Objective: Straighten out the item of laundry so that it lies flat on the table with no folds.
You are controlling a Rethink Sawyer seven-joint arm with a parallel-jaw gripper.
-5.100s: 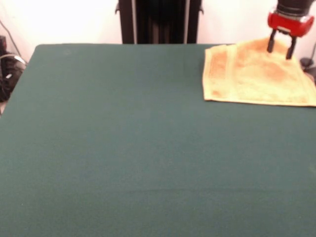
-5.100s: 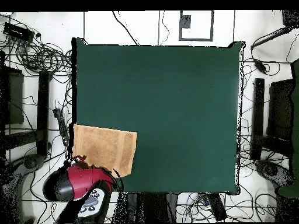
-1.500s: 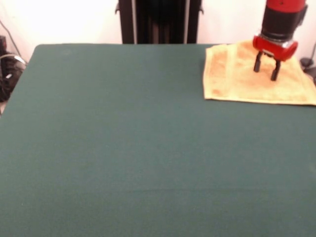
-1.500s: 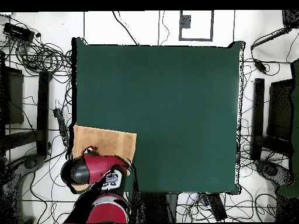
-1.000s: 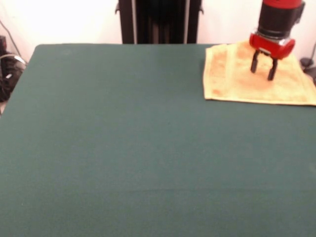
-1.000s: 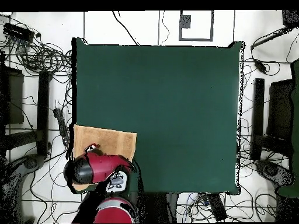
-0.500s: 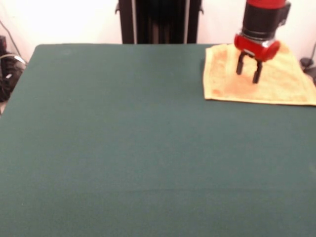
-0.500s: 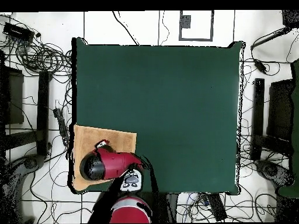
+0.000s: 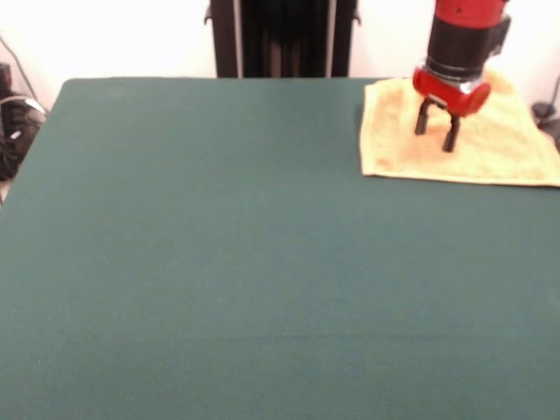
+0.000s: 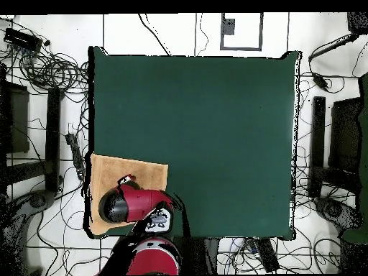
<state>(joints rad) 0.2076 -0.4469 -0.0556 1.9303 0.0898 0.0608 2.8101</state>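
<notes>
Orange-tan towel [image 9: 490,144], dark green table [image 9: 219,245], red-black gripper [image 9: 437,133]

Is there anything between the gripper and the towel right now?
Nothing visible. The open gripper hangs directly over the orange-tan towel, which lies at a corner of the green table, and no other object shows on or around the cloth.

Tangled cables [image 10: 50,68] are lying on the pale floor [image 10: 172,32] beside the bench [image 10: 194,129], ringing a dark stand [image 10: 318,144].
</notes>
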